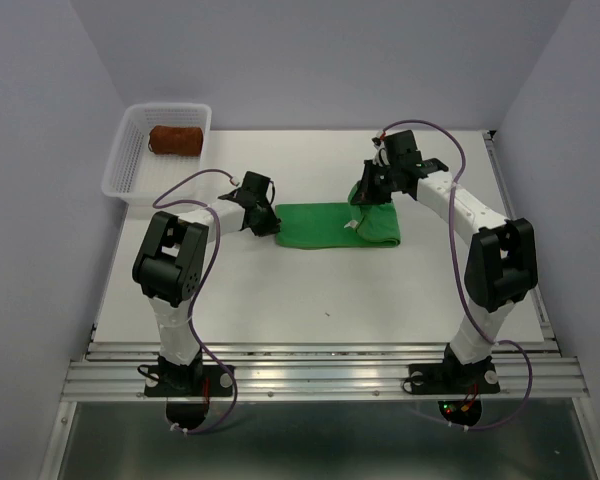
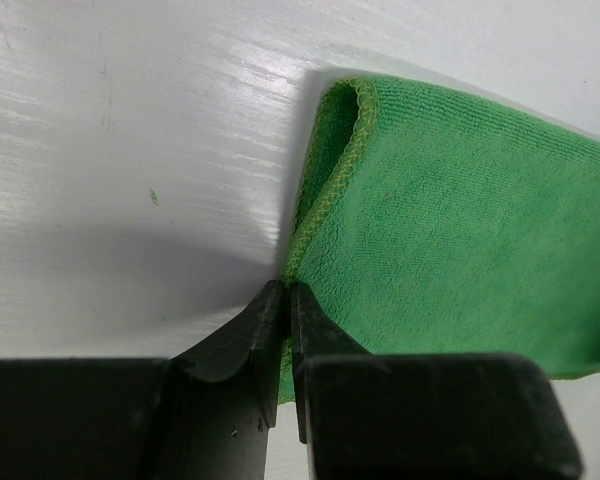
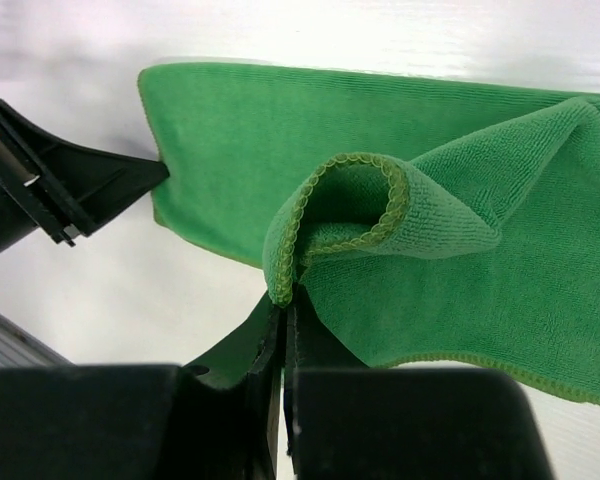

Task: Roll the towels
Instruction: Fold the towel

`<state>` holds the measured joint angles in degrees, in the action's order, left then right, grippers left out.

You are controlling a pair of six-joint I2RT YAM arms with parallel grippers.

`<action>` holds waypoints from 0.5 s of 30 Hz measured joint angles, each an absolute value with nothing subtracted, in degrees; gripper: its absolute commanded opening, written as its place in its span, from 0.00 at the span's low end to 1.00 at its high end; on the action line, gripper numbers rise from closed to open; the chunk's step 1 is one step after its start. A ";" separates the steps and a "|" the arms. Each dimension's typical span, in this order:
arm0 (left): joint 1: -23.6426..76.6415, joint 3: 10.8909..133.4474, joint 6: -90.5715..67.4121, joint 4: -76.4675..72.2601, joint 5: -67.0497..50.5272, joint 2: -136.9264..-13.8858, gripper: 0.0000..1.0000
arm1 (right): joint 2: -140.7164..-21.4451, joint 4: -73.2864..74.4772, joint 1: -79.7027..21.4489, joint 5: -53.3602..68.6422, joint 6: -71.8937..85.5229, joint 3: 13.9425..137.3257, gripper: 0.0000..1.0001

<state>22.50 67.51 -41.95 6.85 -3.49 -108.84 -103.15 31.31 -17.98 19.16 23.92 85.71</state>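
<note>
Top external view: the green towel (image 1: 325,228) lies mid-table, and the rust-brown towel (image 1: 175,139) sits rolled in the far-left basket (image 1: 120,172). The right gripper (image 3: 284,303) is clamped on the green towel's lifted right corner. The left gripper (image 2: 285,298) pins the left hem. Rolling looks barely begun; next, curl that corner leftward, tight.

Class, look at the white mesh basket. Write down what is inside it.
One rust-brown towel, rolled up, lies at the far end of the basket. Whatever might sit beneath the roll is covered.
</note>
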 measured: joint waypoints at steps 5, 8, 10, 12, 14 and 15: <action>22.50 67.51 -41.60 6.81 -3.77 -108.84 0.19 | -106.85 30.94 -21.39 19.33 25.34 88.99 0.01; 22.50 67.51 -41.34 6.68 -4.10 -108.84 0.19 | -108.47 30.85 -23.27 19.27 26.15 90.70 0.01; 22.50 67.51 -41.15 6.63 -4.16 -108.84 0.19 | -109.54 30.83 -24.25 19.16 26.83 92.20 0.01; 22.50 67.48 -40.97 6.63 -4.32 -108.84 0.19 | -110.89 30.68 -25.41 19.16 27.29 94.02 0.01; 22.50 67.46 -40.84 6.61 -4.36 -108.84 0.19 | -111.94 30.48 -26.22 19.20 27.57 95.26 0.01; 22.50 67.46 -40.77 6.63 -4.36 -108.84 0.19 | -112.40 30.35 -26.63 19.18 27.83 95.77 0.01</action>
<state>22.50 67.46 -40.77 6.63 -4.36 -108.84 -112.40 30.35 -26.63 19.18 27.83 95.77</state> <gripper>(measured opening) 0.188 0.035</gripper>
